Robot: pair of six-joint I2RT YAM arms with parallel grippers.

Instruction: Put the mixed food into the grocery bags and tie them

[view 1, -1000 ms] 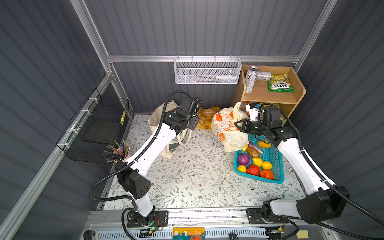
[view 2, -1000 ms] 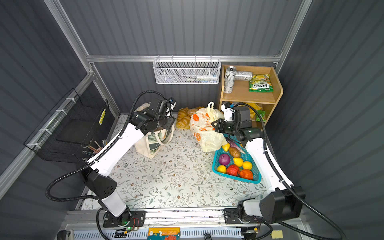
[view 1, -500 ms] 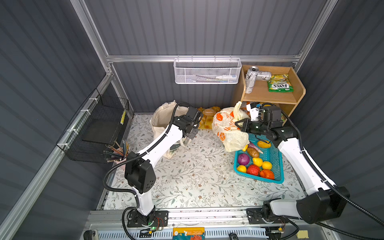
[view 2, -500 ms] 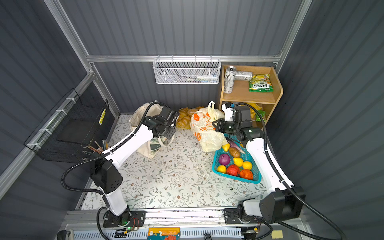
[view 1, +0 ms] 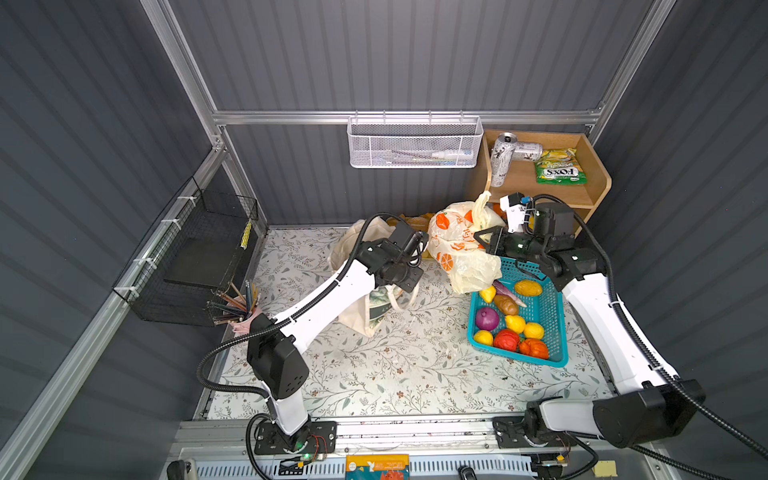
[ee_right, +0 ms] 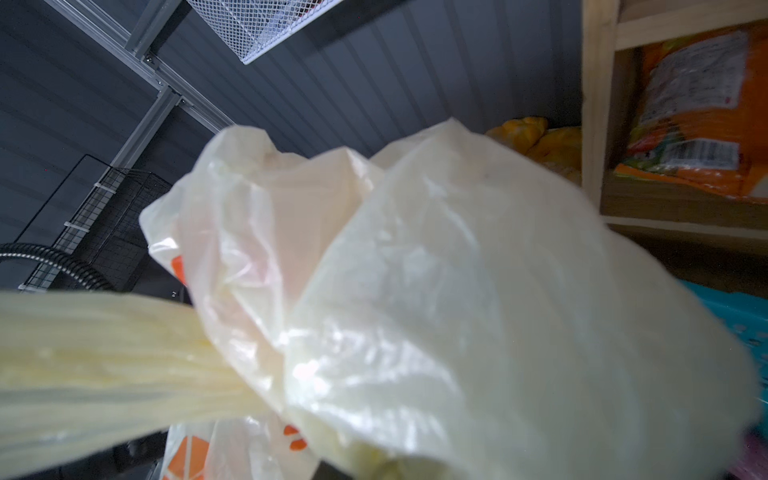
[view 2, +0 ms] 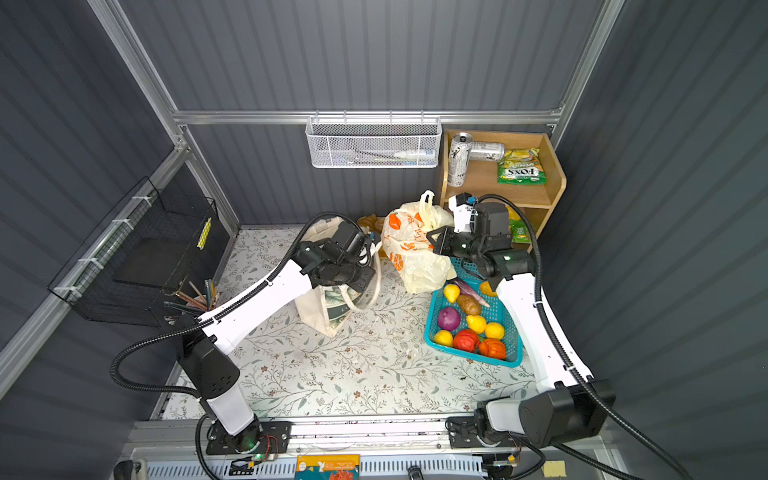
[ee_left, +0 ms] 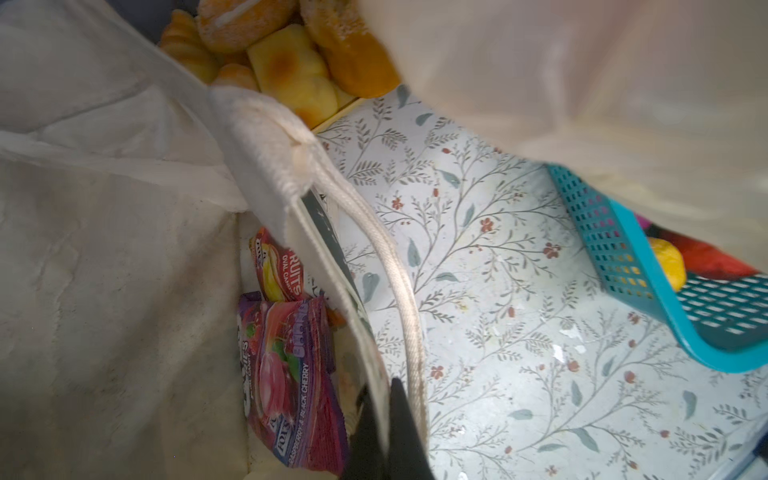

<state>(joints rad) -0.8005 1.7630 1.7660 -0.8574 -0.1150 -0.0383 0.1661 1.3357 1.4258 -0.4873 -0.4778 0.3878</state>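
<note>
**A:** Left fingers [ee_left: 405,436], what had they got?

**B:** They were pinched shut on the rim of the canvas tote [ee_left: 124,291], with the cloth squeezed between them. I'd say that held the mouth open. Just inside from them lay a purple candy packet [ee_left: 291,374], and a red candy packet [ee_left: 278,266] beyond it.

**A:** And the right fingers [view 1: 485,243]?

**B:** Closed on the plastic bag [view 1: 461,249] up near its top, the bulk sagging below them. My guess was that this was for lifting the bag.

**A:** Any food left over?

**B:** Plenty! The purple onion [view 1: 486,319], for one, sat in the turquoise basket [view 1: 559,361], below my right fingers and nearer to me.

**A:** Which view told you most?

**B:** Only the left wrist view saw into the tote. In both top views my left arm [view 1: 332,295] covered its mouth. The right wrist view was all plastic with the fingers hidden, so it took a top view to place them.
</note>
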